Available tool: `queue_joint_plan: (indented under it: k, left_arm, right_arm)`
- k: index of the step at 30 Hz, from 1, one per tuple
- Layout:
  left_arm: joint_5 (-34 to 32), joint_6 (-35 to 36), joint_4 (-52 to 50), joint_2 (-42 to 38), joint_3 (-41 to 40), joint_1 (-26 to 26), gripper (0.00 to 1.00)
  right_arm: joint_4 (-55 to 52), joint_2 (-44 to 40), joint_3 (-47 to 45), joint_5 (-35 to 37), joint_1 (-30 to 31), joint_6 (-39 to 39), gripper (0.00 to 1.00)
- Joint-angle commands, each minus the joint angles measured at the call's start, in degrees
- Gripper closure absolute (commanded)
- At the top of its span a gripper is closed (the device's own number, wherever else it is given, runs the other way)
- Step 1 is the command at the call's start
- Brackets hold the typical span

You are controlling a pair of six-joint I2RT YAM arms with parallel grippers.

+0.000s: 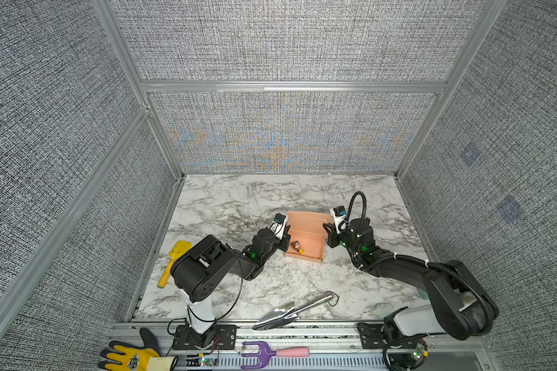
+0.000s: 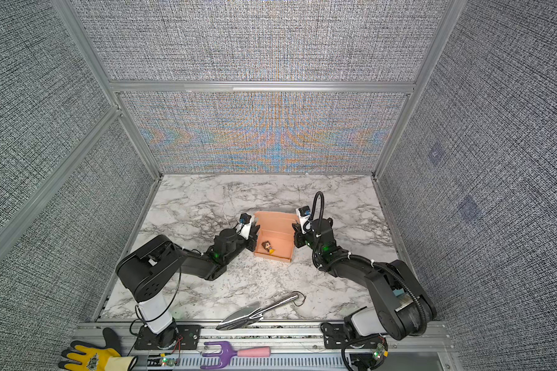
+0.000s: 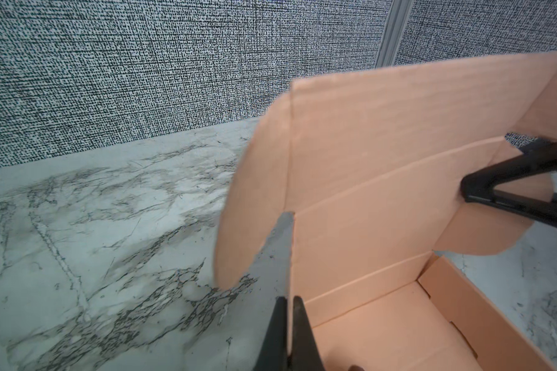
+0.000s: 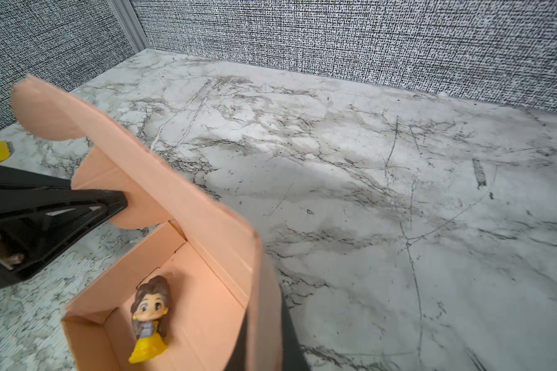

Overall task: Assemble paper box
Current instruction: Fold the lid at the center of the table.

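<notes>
Box: salmon-pink corrugated cardboard paper box [image 1: 304, 249], resting on the desk directly between the two hands; its lower part is folded up into a shallow open tray.
Lid: one broad cardboard lid panel [image 3: 383, 128] stands up from the tray wall farthest from the arm bases, with a round-edged flap at each end.
Left hand: the left hand [image 3: 288, 308] is at the box's left end. Its black fingers are pressed together on a thin cardboard edge below the left flap [image 3: 248, 192], with only the sheet between them.
Right hand: the right hand [image 4: 266, 321] is at the box's right end. It is clamped down on the right flap [image 3: 483, 231], with a dark finger showing on either side of the cardboard.
Contents: a small plastic doll [image 4: 150, 318] with brown hair and a yellow dress lies on the tray floor, nearer the left hand than the right.
Desk: white desk with grey marble veining [image 1: 238, 205], with the tray flat on it.
Beyond the left hand: a yellow plastic toy shovel [image 1: 174, 260] lies on the desk on the left arm's outer side, well apart from the hand.
Behind both hands: a shiny metal trowel [image 1: 290, 310] lies near the desk's edge by the arm bases.
Rail: a purple hand fork with a pink handle [image 1: 264, 353] lies between the two arm bases. A yellow-and-black work glove [image 1: 132, 356] lies beside the left arm's base.
Surround: grey woven-fabric walls [image 1: 287, 48] in aluminium frames enclose three sides of the desk.
</notes>
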Motion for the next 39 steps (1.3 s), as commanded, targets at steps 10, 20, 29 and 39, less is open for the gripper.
queue_joint_plan:
  k: [10, 20, 29, 39]
  left_arm:
    - [-1.13, -1.36, 2.91, 0.96, 0.63, -0.30, 1.00]
    - [-0.72, -0.80, 1.99, 1.09, 1.04, -0.31, 1.00]
    - [-0.65, -0.71, 1.20, 0.21, 1.11, -0.32, 1.00]
    - [-4.11, -5.06, -1.02, 0.16, 3.66, -0.65, 1.00]
  right_arm:
    - [0.74, -2.59, -2.86, 2.68, 0.85, 2.78, 0.90]
    - [-1.90, -5.94, -4.57, 2.61, 1.11, 3.14, 0.74]
    - [-1.50, -3.86, -3.59, 2.07, 1.37, 3.00, 1.00]
    - [-0.63, -3.53, -0.31, 13.61, 5.76, 5.18, 1.00]
